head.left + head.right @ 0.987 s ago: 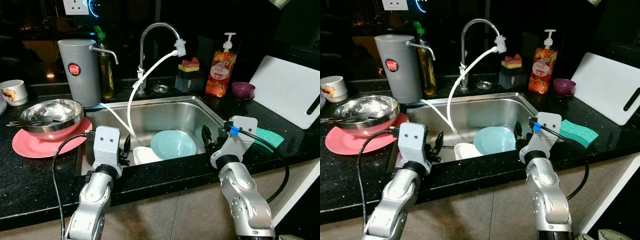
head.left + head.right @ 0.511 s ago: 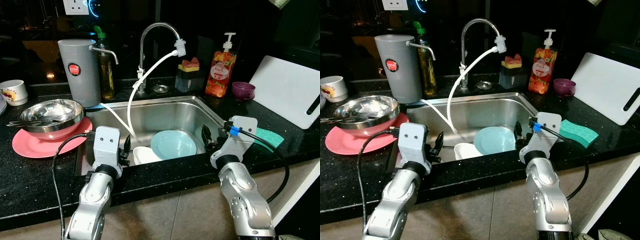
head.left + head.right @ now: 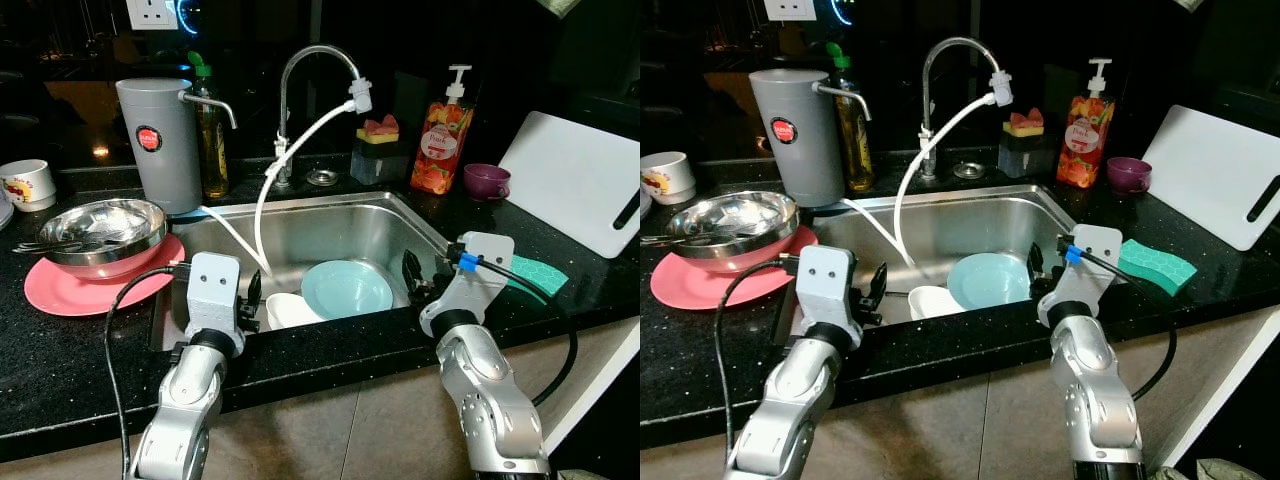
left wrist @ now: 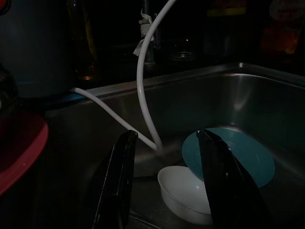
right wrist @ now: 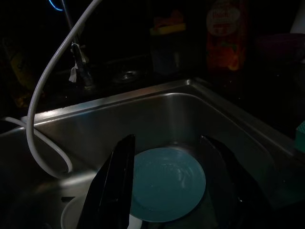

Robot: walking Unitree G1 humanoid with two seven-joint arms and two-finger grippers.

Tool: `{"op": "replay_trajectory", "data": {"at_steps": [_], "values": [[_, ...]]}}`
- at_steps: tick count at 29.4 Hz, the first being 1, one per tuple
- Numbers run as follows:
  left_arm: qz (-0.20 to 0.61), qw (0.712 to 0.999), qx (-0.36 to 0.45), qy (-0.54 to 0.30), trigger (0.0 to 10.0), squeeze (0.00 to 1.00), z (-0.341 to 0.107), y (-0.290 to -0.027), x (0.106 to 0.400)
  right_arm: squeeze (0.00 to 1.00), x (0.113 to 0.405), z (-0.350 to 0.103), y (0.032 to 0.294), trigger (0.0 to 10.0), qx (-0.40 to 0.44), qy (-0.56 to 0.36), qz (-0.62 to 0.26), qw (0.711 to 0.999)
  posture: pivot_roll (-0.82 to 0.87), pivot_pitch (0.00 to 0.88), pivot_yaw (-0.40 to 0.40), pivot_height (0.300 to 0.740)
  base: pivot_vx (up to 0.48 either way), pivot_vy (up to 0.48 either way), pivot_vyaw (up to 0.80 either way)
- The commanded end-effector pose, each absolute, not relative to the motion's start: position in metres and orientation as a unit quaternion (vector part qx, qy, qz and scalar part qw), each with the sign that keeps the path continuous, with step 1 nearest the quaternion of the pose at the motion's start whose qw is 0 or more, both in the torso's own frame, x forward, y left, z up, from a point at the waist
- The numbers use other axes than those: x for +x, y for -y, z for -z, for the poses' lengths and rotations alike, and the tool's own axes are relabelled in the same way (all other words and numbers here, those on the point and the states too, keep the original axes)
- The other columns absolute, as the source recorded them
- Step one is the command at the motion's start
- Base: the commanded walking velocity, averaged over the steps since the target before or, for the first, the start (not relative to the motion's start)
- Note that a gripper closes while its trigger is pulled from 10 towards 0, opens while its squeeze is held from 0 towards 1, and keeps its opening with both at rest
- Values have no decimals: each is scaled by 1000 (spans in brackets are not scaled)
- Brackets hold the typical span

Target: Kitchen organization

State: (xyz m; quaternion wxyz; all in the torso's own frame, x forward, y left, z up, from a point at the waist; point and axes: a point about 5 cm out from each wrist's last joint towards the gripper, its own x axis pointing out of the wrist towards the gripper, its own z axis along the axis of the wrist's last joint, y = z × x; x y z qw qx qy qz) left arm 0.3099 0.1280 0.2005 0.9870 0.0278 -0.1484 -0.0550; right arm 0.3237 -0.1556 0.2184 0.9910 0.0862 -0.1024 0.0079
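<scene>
So the robot's parked right at the sink [image 3: 420, 225], both arms poised over its front edge, and to me this looks like the "pick what to grab" stage of tidying up the kitchen. The left gripper [image 4: 164, 157] has its fingers spread apart with nothing between them, pointing about level out over the sink, with the white bowl [image 4: 183, 193] sitting in the sink's front part. The right gripper [image 5: 171, 162] is likewise spread wide and empty, lined up on the teal plate [image 5: 167, 183] (tilted, it seems, leaning partly over the white bowl). A white hose [image 3: 262, 215] dangles from the faucet into the sink just behind the bowl.

My guess for the next move: one arm dips into the sink and pinches a rim, probably the plate first since it overlaps the bowl. The slick steel and the hose nearby might make that fiddly.
</scene>
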Motion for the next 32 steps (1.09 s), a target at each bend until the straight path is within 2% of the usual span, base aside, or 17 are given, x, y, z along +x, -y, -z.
{"op": "replay_trajectory", "data": {"at_steps": [1,32], "values": [[56,987,34,146,10000,0,-199,-128,310,0,325,-218,156,10000,93,101,-8,991,78,52,-50,740,0,0,0],[55,987,31,145,10000,0,-199,-127,310,0,325,-218,157,10000,93,101,-4,991,78,55,-49,740,0,0,0]]}}
